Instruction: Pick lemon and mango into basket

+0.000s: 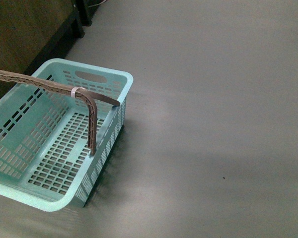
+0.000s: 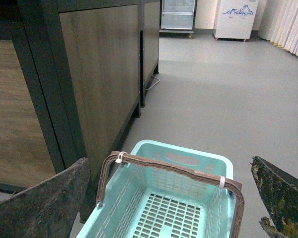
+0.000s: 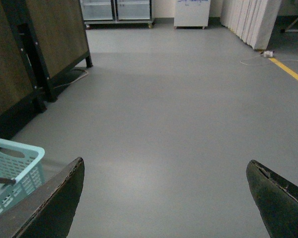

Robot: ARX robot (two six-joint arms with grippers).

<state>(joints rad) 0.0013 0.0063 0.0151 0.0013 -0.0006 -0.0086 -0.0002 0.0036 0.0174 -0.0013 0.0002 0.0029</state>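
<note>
Left and right wrist views, nearest field: the left pincer (image 2: pixel 169 162) and the right pincer (image 3: pixel 165 162) are each shown with two dark, scuffed fingers (image 2: pixel 39 208) spread wide apart, and nothing is held between them. Below the left pincer, a light teal plastic shopping basket with slotted sides and floor (image 1: pixel 109 73) is seen standing on the smooth grey floor surface (image 1: pixel 213 148). Its slotted floor is exposed wherever it is visible. A brown swing handle (image 1: pixel 92 119), bound by a white band (image 1: pixel 75 90), is raised across the basket's opening. In the right wrist view only one corner of the basket appears, beside one finger (image 3: pixel 44 208). Just beyond the basket, a tall wood-panelled cabinet with a dark frame (image 2: pixel 99 74) is set on the surface. Farther off, a yellow line (image 3: pixel 288 72) is marked on the surface. At the far wall, a glass-fronted unit (image 2: pixel 178 14) and a white box with a blue drawing (image 2: pixel 236 17) are seen.
</note>
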